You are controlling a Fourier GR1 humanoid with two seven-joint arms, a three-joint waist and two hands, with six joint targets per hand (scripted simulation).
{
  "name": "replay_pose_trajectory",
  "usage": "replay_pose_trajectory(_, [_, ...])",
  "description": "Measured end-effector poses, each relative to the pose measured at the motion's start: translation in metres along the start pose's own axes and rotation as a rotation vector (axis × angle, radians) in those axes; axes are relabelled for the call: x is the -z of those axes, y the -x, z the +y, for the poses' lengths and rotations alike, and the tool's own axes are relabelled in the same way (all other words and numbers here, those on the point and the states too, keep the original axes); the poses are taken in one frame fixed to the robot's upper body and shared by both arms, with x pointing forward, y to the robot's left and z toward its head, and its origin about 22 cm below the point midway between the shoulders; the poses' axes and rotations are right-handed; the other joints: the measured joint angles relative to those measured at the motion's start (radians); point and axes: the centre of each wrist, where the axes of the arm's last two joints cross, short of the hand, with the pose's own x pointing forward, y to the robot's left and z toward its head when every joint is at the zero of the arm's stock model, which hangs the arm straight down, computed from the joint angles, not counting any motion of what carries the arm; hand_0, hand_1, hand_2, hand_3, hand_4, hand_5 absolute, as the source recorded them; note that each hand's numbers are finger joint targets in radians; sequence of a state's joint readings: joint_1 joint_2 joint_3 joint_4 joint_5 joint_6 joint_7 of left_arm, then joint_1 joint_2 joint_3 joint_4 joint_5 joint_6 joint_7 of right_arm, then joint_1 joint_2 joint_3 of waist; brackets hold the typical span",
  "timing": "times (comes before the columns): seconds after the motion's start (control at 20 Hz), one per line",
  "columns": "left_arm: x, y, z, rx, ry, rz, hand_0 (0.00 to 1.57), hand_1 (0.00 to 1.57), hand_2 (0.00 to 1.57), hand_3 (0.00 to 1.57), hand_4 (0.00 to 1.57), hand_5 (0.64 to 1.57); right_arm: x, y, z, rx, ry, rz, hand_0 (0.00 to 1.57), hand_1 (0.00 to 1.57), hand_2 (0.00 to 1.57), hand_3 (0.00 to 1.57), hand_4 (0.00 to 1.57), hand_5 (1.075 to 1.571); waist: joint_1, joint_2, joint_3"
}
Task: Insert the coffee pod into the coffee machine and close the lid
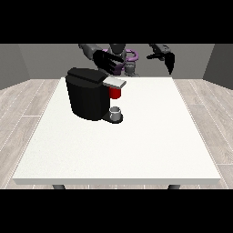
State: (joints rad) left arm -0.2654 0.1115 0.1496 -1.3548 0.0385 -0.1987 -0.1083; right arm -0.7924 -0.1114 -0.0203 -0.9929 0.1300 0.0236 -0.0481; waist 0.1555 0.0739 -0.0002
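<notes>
Spread fingers mark the hand at the view's left (105, 61), raised behind the machine (86, 93). Judging so, the lid (113, 82) is already down: no pressing left to do.

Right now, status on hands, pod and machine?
Both hands raised: view's left hand open above the coffee machine, view's right hand off to the side. Grey thing on machine's base. Nothing blocking.

coffee machine (86, 94): black, upright, table's left-centre | lid: grey, w/ red thing at the machine (115, 93) beneath
</notes>
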Motion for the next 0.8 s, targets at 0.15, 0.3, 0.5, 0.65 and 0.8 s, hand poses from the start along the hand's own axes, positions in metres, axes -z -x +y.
replay_pose_trajectory(0.15, [0.001,-0.001,-0.002,0.002,-0.009,-0.027,0.00,0.00,0.00,0.00,0.17,1.571,0.003,-0.003,0.007,-0.002,-0.018,-0.009,0.00,0.00,0.00,0.00,0.12,1.571,-0.009,-0.004,0.0002])
replay_pose_trajectory(0.3, [-0.004,0.004,-0.012,-0.006,0.002,-0.036,0.00,0.00,0.00,0.00,0.25,1.571,0.001,0.000,0.013,0.014,-0.034,-0.028,0.00,0.00,0.00,0.00,0.07,1.571,-0.016,-0.017,0.0001])
replay_pose_trajectory(0.5, [-0.005,0.009,-0.013,-0.020,-0.010,-0.041,0.00,0.00,0.00,0.00,0.19,1.571,-0.003,-0.003,0.033,0.061,-0.099,-0.075,0.00,0.00,0.00,0.00,0.35,1.571,-0.048,-0.042,0.0001])
replay_pose_trajectory(0.65, [-0.015,0.021,-0.013,-0.030,-0.025,-0.003,0.00,0.00,0.00,0.00,0.19,1.571,-0.022,0.014,0.045,0.138,-0.126,-0.075,0.00,0.00,0.00,0.00,0.29,1.571,-0.072,-0.089,0.0001])
replay_pose_trajectory(0.8, [-0.023,0.027,-0.005,-0.033,-0.051,0.031,0.00,0.00,0.00,0.00,0.19,1.571,-0.046,0.036,0.053,0.220,-0.108,-0.044,0.00,0.00,0.00,0.00,0.16,1.571,-0.096,-0.132,0.0001])
